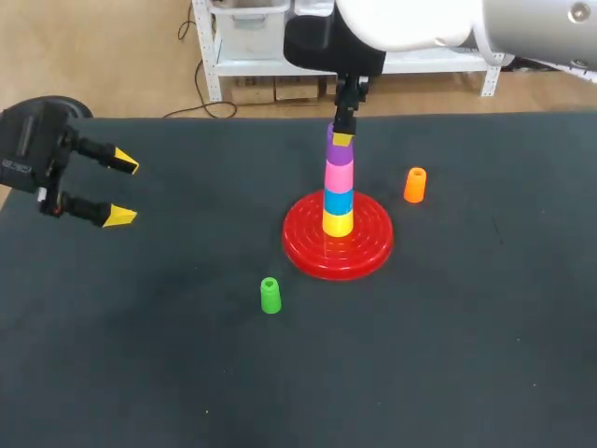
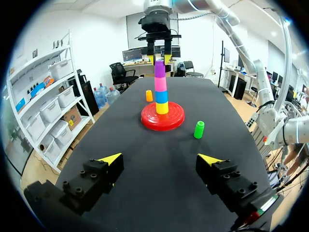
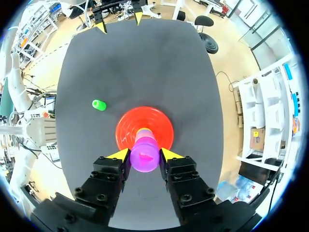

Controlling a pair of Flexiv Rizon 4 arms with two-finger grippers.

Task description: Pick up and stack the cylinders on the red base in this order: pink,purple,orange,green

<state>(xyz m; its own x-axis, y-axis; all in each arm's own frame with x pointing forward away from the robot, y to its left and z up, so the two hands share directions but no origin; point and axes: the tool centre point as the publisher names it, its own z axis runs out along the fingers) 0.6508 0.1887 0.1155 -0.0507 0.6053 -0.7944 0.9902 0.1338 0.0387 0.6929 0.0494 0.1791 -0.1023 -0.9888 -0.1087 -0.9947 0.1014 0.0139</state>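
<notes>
Cylinders, six. Purple cylinder point(image 3: 145, 157) tops the stack, clamped between the fingers of the right pincer point(image 3: 145, 154). Under it sit pink cylinder point(image 1: 339, 175), blue cylinder point(image 1: 339, 200), yellow cylinder point(image 1: 338, 222) and one red base point(image 1: 308, 247). Pink looks done, purple seated but not released. Orange cylinder point(image 1: 415, 185) and green cylinder point(image 1: 270, 295), one each, wait loose, well apart from that pincer. Left pincer point(image 1: 121, 189) wide, empty.

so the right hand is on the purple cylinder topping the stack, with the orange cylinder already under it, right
No: the orange plastic cylinder isn't stacked; the head view shows it standing on the table beside the round red base. The right hand is on the top purple plastic cylinder.
</notes>
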